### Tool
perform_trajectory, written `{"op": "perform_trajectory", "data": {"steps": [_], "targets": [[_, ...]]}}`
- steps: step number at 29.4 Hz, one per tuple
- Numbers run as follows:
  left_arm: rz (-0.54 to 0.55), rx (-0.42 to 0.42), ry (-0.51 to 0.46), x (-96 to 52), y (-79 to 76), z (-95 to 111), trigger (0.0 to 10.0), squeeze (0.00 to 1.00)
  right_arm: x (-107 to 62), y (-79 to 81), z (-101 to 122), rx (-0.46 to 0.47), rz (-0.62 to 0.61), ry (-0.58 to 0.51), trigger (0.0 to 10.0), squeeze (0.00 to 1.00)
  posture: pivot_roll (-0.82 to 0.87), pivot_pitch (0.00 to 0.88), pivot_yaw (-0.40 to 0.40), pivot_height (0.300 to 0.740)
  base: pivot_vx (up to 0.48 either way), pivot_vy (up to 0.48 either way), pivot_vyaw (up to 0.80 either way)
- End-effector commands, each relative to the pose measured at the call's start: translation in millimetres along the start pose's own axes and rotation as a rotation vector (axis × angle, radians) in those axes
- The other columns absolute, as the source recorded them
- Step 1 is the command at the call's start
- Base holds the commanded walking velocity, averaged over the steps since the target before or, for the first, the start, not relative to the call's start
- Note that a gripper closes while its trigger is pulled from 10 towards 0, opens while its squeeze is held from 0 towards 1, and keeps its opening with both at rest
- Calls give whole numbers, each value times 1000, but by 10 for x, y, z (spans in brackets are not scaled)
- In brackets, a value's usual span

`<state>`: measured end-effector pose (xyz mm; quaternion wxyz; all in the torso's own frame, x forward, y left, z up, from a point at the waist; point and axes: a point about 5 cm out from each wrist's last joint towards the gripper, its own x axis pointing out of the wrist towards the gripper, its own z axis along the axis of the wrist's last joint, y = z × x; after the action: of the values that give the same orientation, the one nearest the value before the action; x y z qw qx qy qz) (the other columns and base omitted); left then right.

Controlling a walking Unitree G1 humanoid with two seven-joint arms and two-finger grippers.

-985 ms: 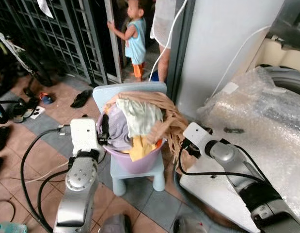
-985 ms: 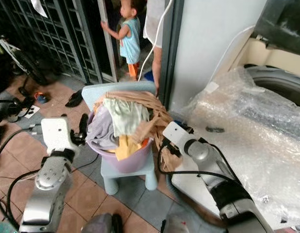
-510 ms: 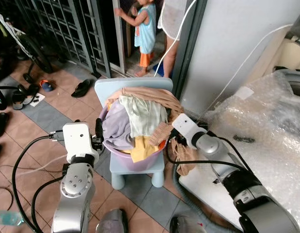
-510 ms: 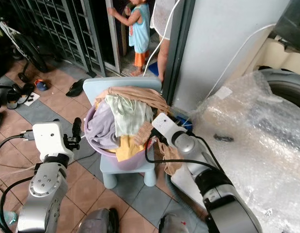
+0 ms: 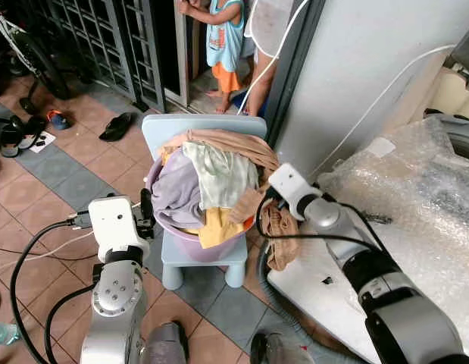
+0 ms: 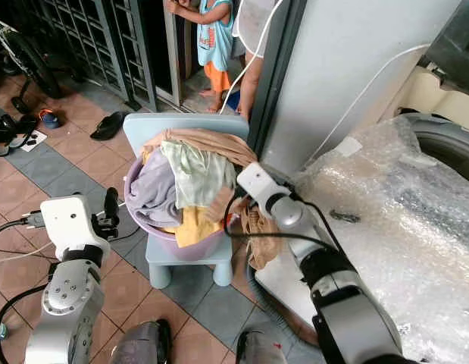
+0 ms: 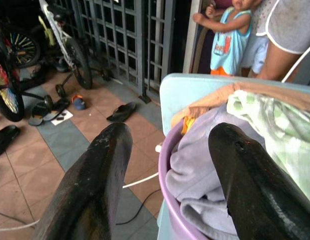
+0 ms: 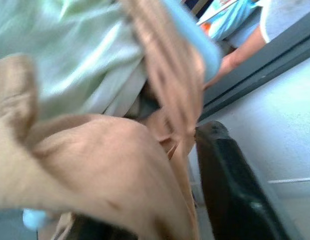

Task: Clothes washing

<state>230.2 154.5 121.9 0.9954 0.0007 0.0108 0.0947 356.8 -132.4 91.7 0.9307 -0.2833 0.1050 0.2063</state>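
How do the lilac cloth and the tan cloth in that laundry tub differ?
The lilac cloth lies bunched inside the purple tub, on the robot's left side; the tan cloth drapes across the top and spills over the rim, hanging down past the seat of the blue chair. The right gripper is against the tan cloth, while the left gripper is beside the tub with fingers apart, near the lilac cloth. Both lie crumpled in the same pile.
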Motion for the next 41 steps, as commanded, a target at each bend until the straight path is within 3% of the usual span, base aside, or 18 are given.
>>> {"op": "perform_trajectory", "data": {"steps": [1,4,14,22,26,30,37,41], "targets": [[1,-5,8,18,1,-6,10000,0,-2,-24,-29,37,-16,7,0,0,80,98,-86,740,0,0,0],[0,-3,-6,47,-3,12,10000,0,0,-60,-2,90,-35,-11,0,0,76,80,-84,740,0,0,0],[-10,-1,-29,177,-41,36,10000,0,26,-273,433,193,-125,-226,0,0,55,46,-52,740,0,0,0],[-3,24,-35,307,-40,23,10000,0,-48,-410,1017,297,-148,-474,0,0,44,0,-24,740,0,0,0],[-4,29,-36,393,-102,22,10000,0,-217,-535,1488,371,-122,-676,0,0,10,0,14,740,0,0,0],[-42,30,-49,534,-181,36,10000,0,-490,-712,1916,440,-118,-858,0,0,-27,0,41,740,0,0,0],[-59,31,-33,645,-245,18,10000,0,-577,-639,1927,405,-98,-867,0,0,-60,0,56,740,0,0,0],[-67,27,6,608,-297,-78,10000,0,-612,-592,1940,486,-68,-856,0,0,-65,0,56,740,0,0,0]]}}
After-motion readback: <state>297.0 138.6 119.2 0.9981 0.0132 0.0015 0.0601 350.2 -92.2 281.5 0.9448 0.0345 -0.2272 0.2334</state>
